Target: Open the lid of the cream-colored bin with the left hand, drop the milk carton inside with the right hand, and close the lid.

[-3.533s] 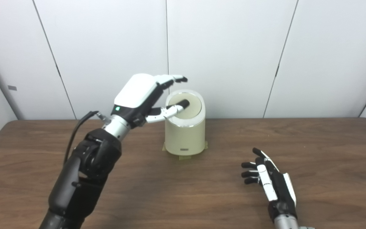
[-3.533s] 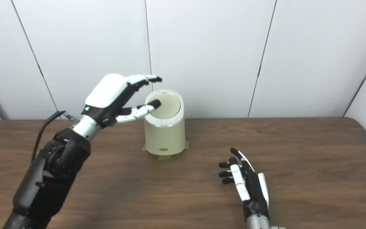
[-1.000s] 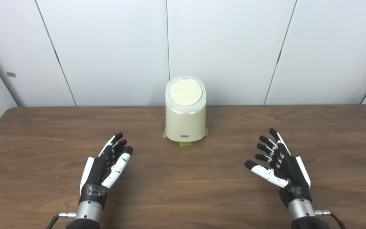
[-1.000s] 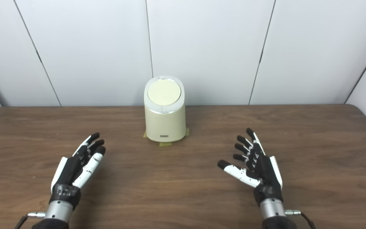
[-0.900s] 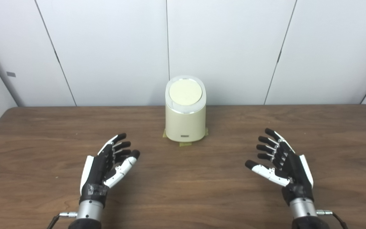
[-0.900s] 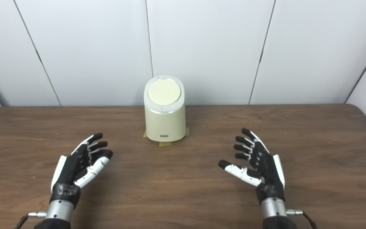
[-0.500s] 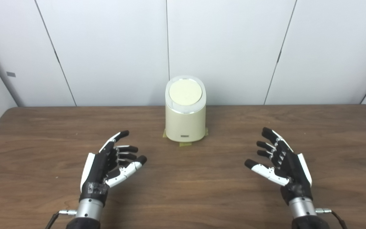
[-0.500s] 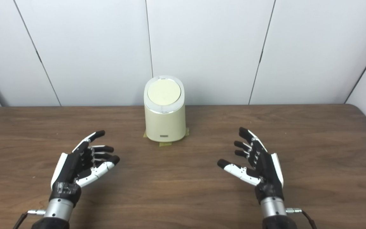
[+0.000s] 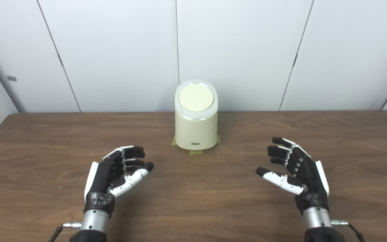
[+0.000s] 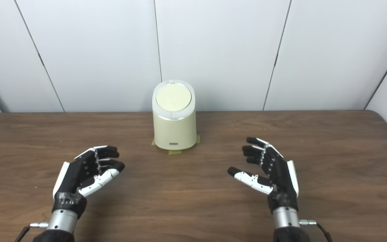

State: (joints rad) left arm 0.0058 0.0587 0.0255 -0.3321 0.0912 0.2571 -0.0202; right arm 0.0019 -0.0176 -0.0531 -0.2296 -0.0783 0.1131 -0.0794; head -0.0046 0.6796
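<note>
Cream-colored bin [image 9: 196, 131] near the table's [image 9: 193, 201] far edge, lid [image 9: 196, 97] closed, my left hand [image 9: 111, 173] and right hand [image 9: 297, 169] empty, fingers loosely curled apart, bare wood between them.

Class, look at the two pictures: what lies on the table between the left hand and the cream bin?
Nothing: only bare wooden table lies between the left hand and the bin, clearly in both eye views.

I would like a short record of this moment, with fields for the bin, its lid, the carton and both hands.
bin: cream-colored bin, upright at the far middle of the table, on tape patches
lid: lid closed
milk carton: not visible
left hand: left hand empty, fingers curled, near left of the bin, apart from it
right hand: right hand empty, fingers apart, near right of the bin
</note>
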